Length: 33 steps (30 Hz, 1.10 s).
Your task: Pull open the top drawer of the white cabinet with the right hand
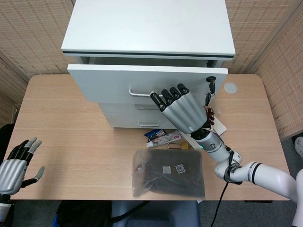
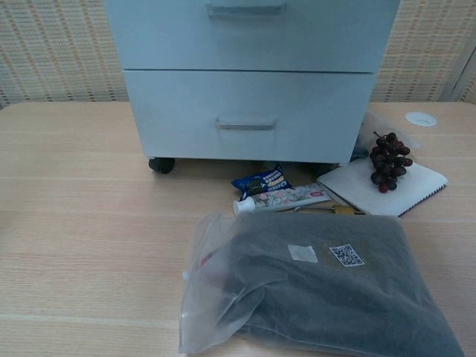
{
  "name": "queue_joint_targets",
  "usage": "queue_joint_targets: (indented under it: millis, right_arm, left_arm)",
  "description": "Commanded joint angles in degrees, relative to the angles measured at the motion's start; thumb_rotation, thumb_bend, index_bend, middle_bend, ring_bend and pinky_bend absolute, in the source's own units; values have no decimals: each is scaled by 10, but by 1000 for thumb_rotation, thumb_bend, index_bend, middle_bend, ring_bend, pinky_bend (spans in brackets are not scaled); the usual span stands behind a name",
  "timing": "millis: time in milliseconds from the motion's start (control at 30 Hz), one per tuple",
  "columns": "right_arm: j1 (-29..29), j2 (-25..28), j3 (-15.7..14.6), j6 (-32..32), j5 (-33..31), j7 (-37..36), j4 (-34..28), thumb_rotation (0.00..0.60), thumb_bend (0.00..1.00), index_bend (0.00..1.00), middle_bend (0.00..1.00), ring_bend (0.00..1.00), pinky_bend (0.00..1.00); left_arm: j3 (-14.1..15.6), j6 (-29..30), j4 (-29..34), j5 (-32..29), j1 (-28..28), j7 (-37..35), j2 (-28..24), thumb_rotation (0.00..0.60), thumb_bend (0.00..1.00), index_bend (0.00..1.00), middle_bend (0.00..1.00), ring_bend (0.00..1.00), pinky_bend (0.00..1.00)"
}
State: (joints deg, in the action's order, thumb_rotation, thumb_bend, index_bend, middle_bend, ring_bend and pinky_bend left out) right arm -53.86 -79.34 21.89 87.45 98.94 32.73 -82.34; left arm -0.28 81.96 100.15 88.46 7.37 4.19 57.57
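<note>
In the head view the white cabinet [image 1: 149, 28] stands at the back of the table. Its top drawer [image 1: 104, 80] juts out a little, with a dark gap showing under the cabinet top. My right hand [image 1: 182, 108] is in front of the drawer, its dark fingertips [image 1: 166, 93] hooked over the right part of the metal handle [image 1: 139, 93]. A key [image 1: 209, 84] hangs from the lock at the drawer's right end. My left hand [image 1: 14, 168] rests open at the table's front left corner. The chest view shows only the lower drawers [image 2: 245, 111], with no hand in it.
In front of the cabinet lie a blue snack packet [image 2: 260, 181], a toothpaste tube [image 2: 279, 198] and a plastic bag of dark cloth [image 2: 320, 286]. Grapes [image 2: 389, 160] sit on a white notebook [image 2: 416, 182] at the right. A small white disc [image 2: 421, 118] lies further back.
</note>
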Motion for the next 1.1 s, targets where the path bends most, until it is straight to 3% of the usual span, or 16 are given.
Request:
queue_joint_targets:
  millis: [33,1100]
  right_arm:
    - [3,2,-1,1,2,1,-6,600,274,557,919,971,1000]
    - [29,21,-7,9,43,13,-67,600,282,557,919,970,1000]
  left_arm:
    - [0,0,0,0,0,0,0,600,376,73,0,30,115]
    - [1,0,4,3,1,3,-1,600,376,69,0,30,115]
